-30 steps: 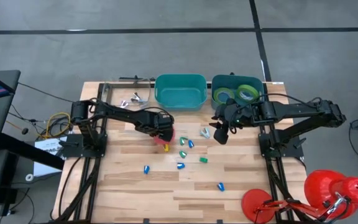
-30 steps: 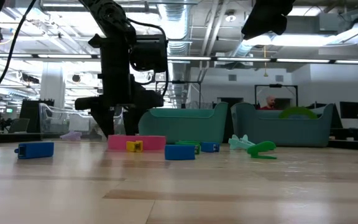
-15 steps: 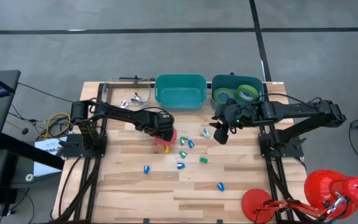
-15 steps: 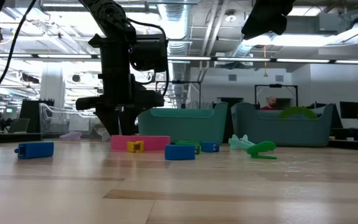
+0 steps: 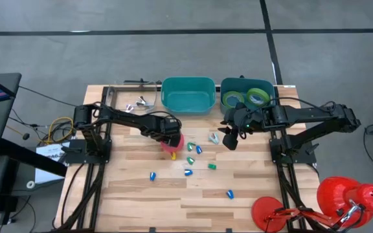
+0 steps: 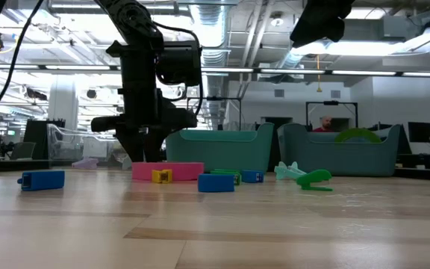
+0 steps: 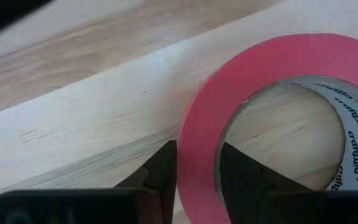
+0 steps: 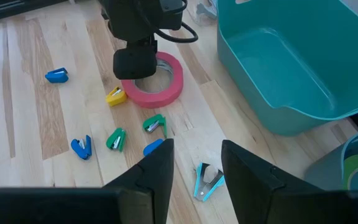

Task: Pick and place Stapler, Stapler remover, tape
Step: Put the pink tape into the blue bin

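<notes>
While the right gripper [image 5: 228, 138] hangs with fingers apart near the table's [image 5: 128, 194] far edge, we find the left gripper [image 7: 196, 171] straddling one pink tape roll's [image 7: 272, 68] wall mid-table. Two green tape rolls [image 5: 250, 97] lie in the right bin [image 5: 225, 87].

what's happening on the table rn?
The left end effector is down on the pink tape roll lying flat on the table, one finger inside the ring, one outside. Two green tape rolls are in the right-hand bin. The right end effector hangs open above the table near a small staple remover.
</notes>
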You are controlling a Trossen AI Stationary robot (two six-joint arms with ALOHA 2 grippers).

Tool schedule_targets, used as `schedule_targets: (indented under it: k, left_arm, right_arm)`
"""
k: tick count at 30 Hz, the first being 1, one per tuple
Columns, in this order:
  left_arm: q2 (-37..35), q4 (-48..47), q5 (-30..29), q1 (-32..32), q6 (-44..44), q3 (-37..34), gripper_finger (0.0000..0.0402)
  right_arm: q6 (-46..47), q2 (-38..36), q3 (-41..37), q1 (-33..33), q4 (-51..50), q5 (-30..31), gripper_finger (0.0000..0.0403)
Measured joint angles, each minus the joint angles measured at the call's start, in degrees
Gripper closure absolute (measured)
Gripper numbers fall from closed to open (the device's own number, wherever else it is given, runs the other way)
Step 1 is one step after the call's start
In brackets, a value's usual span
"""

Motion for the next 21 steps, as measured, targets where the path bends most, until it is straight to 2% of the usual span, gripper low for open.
schedule_targets:
  k: [6,11,21]
  left_arm:
    - [-4.2,1.0,-0.1,0.0,0.9,0.0,0.0309]
    - [-10.9,4.7,-2.9,0.0,6.1,0.1,0.0309]
    - [-22.9,18.2,-4.6,0.0,18.0,0.1,0.0309]
  right_arm:
    - [0.0,0.0,0.0,0.0,0.0,0.0,0.0276]
    - [0.0,0.0,0.0,0.0,0.2,0.1,0.0276]
    - [-3.0,0.0,0.0,0.0,8.1,0.1,0.0276]
